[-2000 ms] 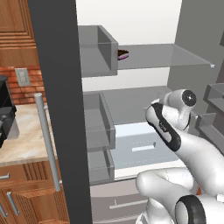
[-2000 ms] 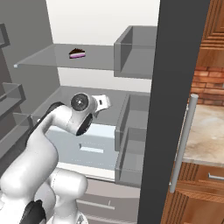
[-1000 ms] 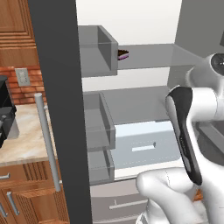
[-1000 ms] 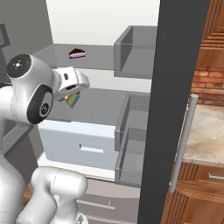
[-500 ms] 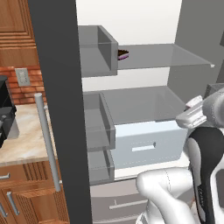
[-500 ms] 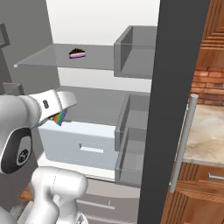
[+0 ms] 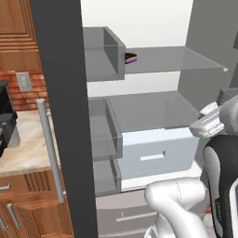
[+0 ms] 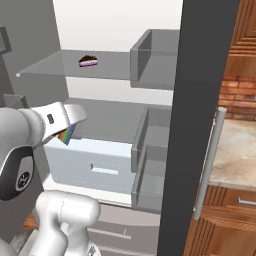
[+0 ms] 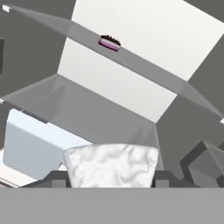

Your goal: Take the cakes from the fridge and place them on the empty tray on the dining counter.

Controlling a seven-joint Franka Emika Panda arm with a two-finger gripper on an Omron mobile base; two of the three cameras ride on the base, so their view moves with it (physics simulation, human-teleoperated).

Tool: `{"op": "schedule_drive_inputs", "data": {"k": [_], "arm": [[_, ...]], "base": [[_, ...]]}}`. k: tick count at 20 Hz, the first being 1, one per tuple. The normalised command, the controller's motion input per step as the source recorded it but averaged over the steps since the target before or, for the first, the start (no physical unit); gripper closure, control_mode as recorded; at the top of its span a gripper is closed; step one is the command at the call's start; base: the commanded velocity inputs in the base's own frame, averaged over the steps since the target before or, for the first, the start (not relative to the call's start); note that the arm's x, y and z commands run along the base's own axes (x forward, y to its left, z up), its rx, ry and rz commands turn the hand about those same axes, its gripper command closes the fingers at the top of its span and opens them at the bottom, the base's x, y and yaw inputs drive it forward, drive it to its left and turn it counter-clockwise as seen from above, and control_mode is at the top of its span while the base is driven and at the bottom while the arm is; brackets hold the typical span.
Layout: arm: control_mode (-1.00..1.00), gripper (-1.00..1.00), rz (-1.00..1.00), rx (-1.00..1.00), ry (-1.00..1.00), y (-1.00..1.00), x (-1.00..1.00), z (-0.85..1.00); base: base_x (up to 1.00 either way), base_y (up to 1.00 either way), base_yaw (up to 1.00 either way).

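The jaws grip the rainbow cake slice (image 8: 67, 135) — clear of the open fridge (image 8: 150, 65), likely for carrying — with the chocolate slice (image 9: 109, 43) above them, shelved.

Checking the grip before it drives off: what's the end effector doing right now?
End effector: closed on the rainbow cake slice, held in front of the open fridge.
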Motion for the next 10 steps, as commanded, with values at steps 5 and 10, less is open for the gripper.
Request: {"op": "schedule_drive_inputs", "data": {"k": [5, 10], "arm": [[1.0, 1.0, 0.0, 0.0, 0.0, 0.0, 0.0, 0.0], [1.0, 1.0, 0.0, 0.0, 0.0, 0.0, 0.0, 0.0]], "base": [[-0.78, 0.0, 0.02], [-0.89, 0.0, 0.03]]}}
